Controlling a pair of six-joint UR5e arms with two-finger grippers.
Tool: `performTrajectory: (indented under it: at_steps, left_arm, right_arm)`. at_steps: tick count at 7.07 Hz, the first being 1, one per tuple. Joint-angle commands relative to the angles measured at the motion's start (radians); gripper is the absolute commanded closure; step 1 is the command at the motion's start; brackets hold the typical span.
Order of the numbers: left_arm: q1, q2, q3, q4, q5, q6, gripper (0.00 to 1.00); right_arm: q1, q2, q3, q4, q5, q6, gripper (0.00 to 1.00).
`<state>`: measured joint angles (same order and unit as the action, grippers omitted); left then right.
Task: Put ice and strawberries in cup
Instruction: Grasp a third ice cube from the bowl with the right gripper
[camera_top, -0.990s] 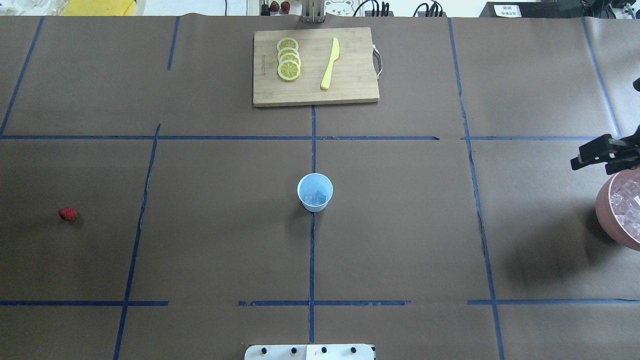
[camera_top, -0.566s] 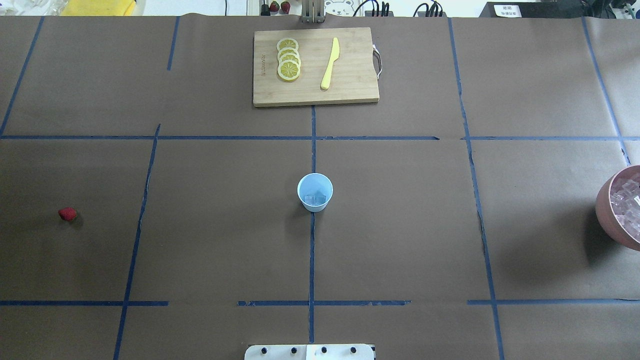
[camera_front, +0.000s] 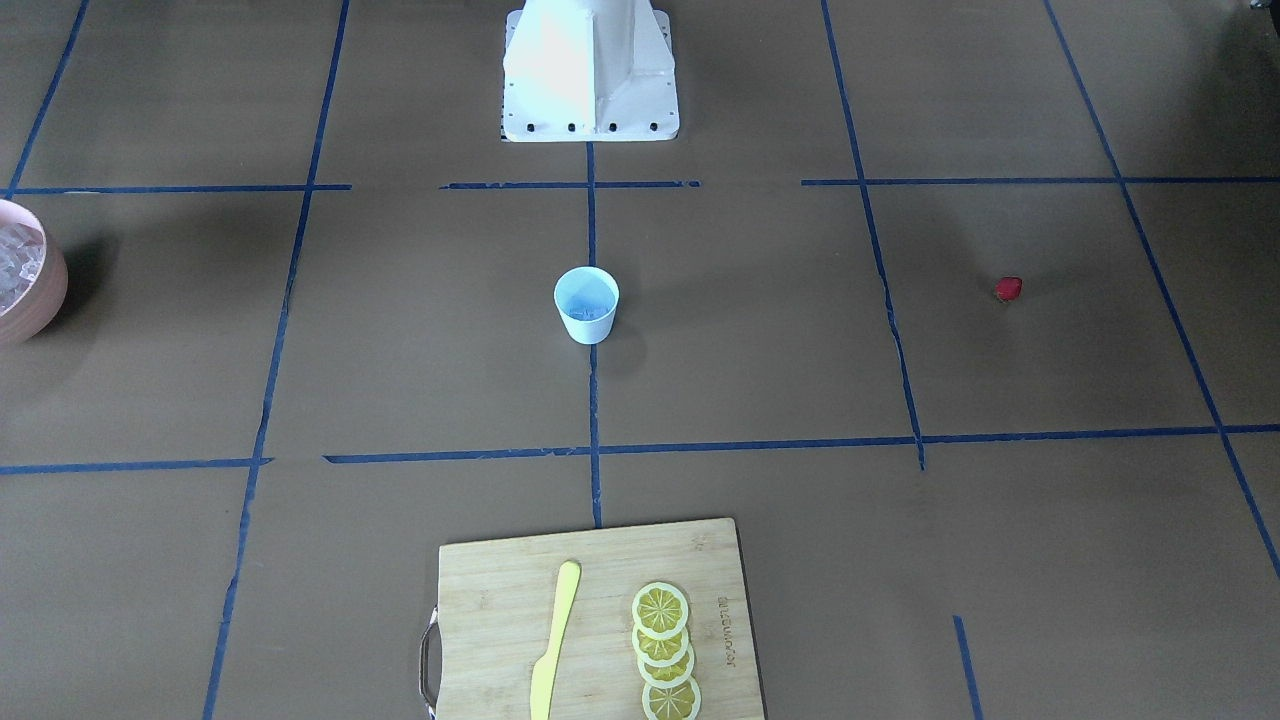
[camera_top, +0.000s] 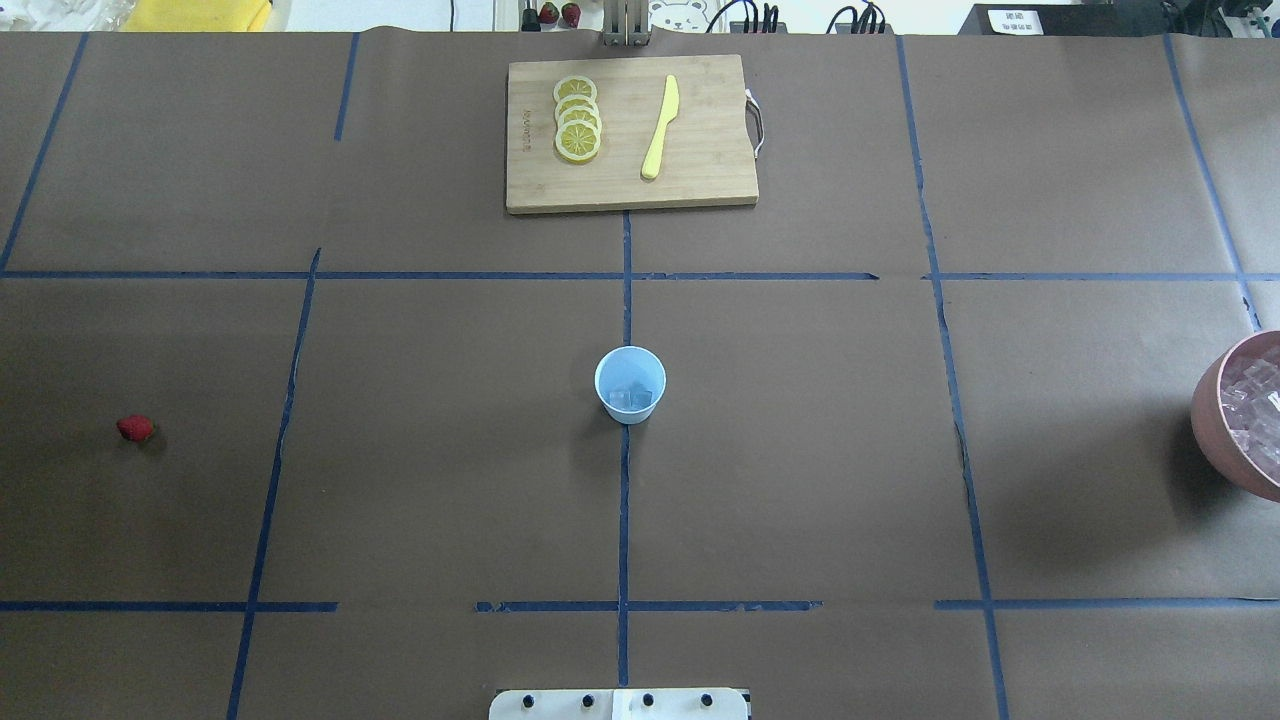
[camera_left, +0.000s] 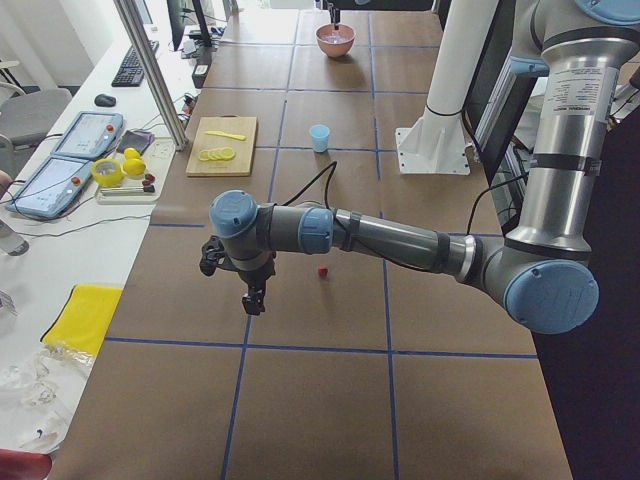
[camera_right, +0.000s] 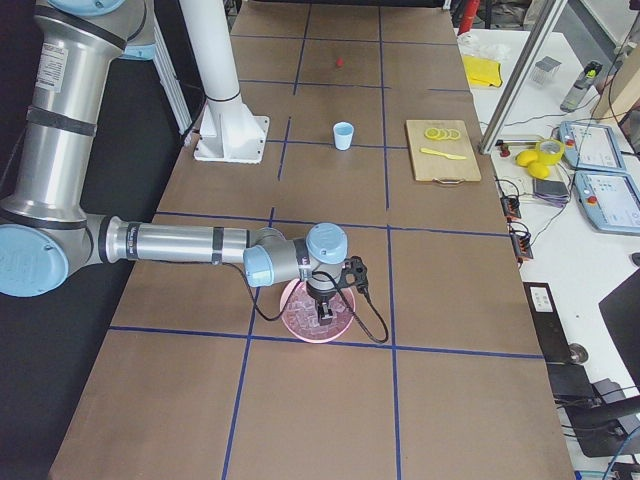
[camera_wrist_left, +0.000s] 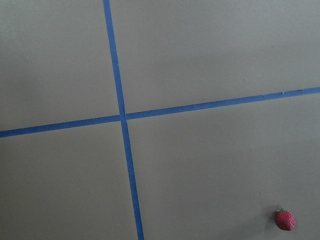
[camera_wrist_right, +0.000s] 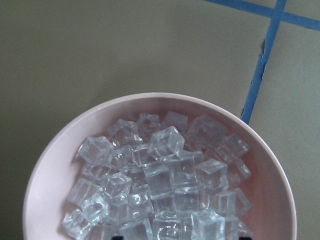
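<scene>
The pale blue cup (camera_top: 630, 372) stands upright at the table's middle, with two clear ice cubes (camera_top: 633, 398) in it. It also shows in the front view (camera_front: 587, 305). The red strawberry (camera_top: 135, 428) lies alone on the paper at the far left and shows low right in the left wrist view (camera_wrist_left: 285, 220). My left gripper (camera_left: 251, 302) hangs above the table, a short way off the strawberry (camera_left: 322, 271); I cannot tell whether it is open. My right gripper (camera_right: 322, 312) hangs over the pink bowl; I cannot tell its state. Neither gripper shows in the overhead view.
The pink bowl (camera_wrist_right: 50, 160), full of ice cubes (camera_wrist_right: 165, 175), stands at the table's right edge (camera_top: 1205, 400). A wooden cutting board (camera_top: 700, 190) at the far middle holds lemon slices (camera_top: 577, 118) and a yellow knife (camera_top: 660, 128). The robot base (camera_front: 590, 70) stands at the near middle.
My right gripper, at the right edge of the overhead view one second ago, has moved out of that view. The cup, the strawberry and the bowl have not moved.
</scene>
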<state>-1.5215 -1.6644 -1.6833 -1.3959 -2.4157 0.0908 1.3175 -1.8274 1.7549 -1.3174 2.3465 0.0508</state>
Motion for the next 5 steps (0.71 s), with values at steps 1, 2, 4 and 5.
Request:
performTrajectory:
  at_steps: [1,2,4,5]
  left_arm:
    - [0.000,0.000,-0.001,0.000,0.001,0.000,0.00]
    - [0.000,0.000,-0.001,0.000,0.000,0.000,0.00]
    - [0.000,0.000,0.001,0.000,0.001,0.001,0.00]
    - [0.000,0.000,0.001,0.000,0.000,0.000,0.00]
  right_arm:
    - [-0.001,0.010,-0.038,0.003,-0.015,-0.003,0.20]
    - [-0.003,0.010,-0.041,0.001,-0.018,0.004,0.20]
    - [-0.015,0.025,-0.061,0.003,-0.019,0.015,0.21]
    - [-0.018,0.037,-0.072,0.003,-0.021,0.015,0.23]
